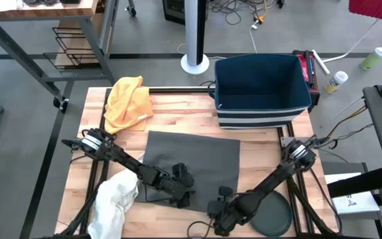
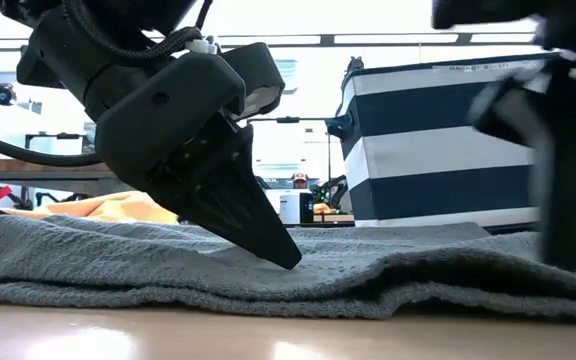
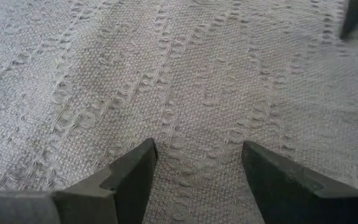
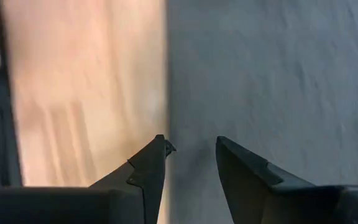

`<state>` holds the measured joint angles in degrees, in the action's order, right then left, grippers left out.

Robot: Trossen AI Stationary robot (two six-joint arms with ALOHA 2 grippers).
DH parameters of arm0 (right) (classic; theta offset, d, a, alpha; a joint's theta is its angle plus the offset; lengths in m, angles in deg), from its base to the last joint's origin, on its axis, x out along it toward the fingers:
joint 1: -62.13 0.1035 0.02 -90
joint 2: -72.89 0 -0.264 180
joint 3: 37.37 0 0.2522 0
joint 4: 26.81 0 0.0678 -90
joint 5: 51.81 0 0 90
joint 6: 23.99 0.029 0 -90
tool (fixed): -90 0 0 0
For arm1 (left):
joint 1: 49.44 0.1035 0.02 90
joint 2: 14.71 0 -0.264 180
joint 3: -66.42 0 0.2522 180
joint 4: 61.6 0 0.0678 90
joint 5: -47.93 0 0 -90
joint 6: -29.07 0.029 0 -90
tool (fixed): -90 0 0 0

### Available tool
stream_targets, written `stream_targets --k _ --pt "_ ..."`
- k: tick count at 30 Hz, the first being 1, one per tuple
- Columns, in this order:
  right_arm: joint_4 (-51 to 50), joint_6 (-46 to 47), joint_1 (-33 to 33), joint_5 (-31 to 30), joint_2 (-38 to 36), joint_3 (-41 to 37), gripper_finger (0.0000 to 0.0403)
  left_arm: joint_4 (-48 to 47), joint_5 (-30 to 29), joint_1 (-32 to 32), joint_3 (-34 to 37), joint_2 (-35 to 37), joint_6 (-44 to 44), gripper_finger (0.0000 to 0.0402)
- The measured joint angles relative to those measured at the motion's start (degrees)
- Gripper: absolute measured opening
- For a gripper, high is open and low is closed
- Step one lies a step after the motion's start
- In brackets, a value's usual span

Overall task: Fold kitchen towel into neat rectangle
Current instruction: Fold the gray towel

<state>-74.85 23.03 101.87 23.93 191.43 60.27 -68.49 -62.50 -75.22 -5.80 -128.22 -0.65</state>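
No writing is readable on the grey towel point(image 1: 194, 156) spread on the desk point(image 1: 178, 109). The left gripper point(image 3: 197, 163) presses down on it, jaws apart. The right gripper point(image 4: 191, 149) hovers at its edge, jaws apart, gripping nothing.

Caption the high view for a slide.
Both pincers, left and right, open over a gray towel spread on the wooden table.

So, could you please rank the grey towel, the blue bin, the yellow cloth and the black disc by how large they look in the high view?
1. Grey towel and blue bin: too alike to rank.
2. Yellow cloth.
3. Black disc, partly hidden by the right arm.
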Motion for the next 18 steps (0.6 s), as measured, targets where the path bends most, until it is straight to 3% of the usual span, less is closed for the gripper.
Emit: stream_targets --k 5,9,13,18 --pt "-8.0 1.7 0.7 -4.0 -0.2 5.9 0.0142 0.0 0.0 0.1 0.0 0.0 0.0 0.0236" --pt "-16.1 9.0 3.0 -5.7 -0.5 4.8 0.0138 0.2 0.0 0.1 0.0 0.0 0.0 0.0236" --pt "-13.8 10.0 2.0 -4.8 0.5 2.3 0.0135 0.7 0.0 0.1 0.1 0.0 0.0 0.0236" --pt "-4.4 2.6 -2.5 -5.1 1.8 2.7 0.0143 0.9 0.0 0.1 0.1 0.0 0.1 0.0236"
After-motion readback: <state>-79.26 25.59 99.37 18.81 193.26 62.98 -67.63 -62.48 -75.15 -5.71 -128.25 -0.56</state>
